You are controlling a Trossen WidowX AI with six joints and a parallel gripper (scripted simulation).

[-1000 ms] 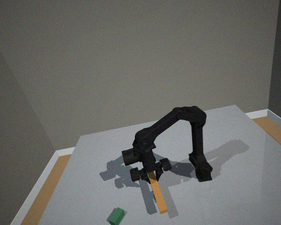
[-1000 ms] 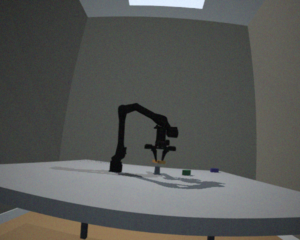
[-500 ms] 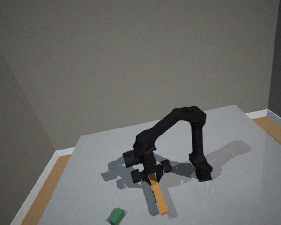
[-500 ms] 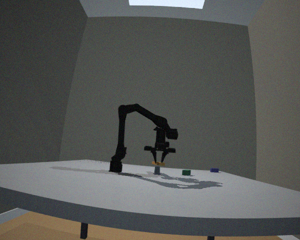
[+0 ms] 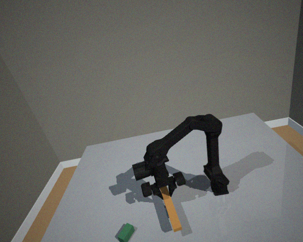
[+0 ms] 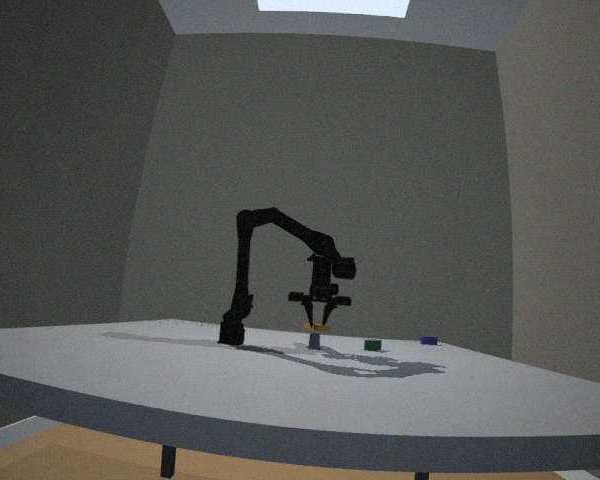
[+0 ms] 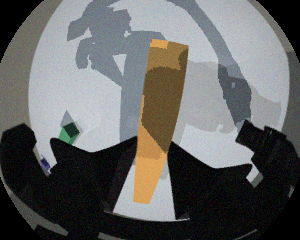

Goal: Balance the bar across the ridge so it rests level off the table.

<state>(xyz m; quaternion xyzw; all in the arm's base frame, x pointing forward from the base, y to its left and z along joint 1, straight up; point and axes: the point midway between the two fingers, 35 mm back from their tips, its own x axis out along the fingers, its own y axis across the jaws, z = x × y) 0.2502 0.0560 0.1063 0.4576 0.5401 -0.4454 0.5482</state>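
Note:
The orange bar [image 5: 173, 215] [image 6: 321, 328] [image 7: 162, 90] is held off the table, looking about level. My gripper [image 5: 166, 197] [image 6: 318, 324] [image 7: 153, 142] points down and is shut on the bar, with one finger on each long side. The small blue-grey ridge [image 6: 314, 341] stands on the table directly under the bar in the exterior view. Its top is at or just below the bar's underside; whether they touch cannot be told. In the top view only a dark sliver of it shows beside the bar, and in the wrist view the bar hides it.
A green block [image 5: 125, 232] [image 6: 372, 345] [image 7: 66, 136] lies on the table away from the bar. A small purple block [image 6: 428, 340] [image 7: 45, 163] lies farther out. The arm's base [image 5: 219, 186] [image 6: 231, 333] stands on the other side of the bar from the blocks.

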